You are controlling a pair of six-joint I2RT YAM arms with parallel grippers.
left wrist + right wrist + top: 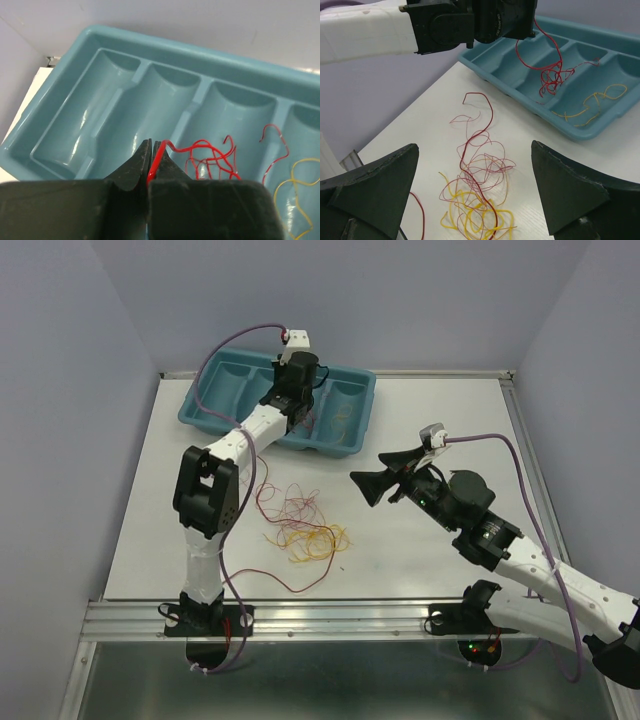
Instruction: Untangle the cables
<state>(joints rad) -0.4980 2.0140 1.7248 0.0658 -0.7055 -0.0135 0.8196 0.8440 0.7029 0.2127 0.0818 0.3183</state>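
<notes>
Cable tangle [475, 200] on white table [420, 115], framed by wide-spread right gripper [475, 146].
Red, dark red, yellow wires heaped; teal tray [495, 79] beyond contains red strand [551, 80], yellow strand [594, 100].

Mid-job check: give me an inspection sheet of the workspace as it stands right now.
Surface: white table; teal divided tray at far left.
Job's things: loose red, dark red and yellow tangle on table; red wire hanging into tray; yellow wire lying in end compartment.
Clutter: nothing seen.
Claws: left claw shut on red wire above tray; right claw open, above table near tangle.
Cables: purple arm cables arch from each wrist.
Surroundings: pale walls; metal rail at near edge.
</notes>
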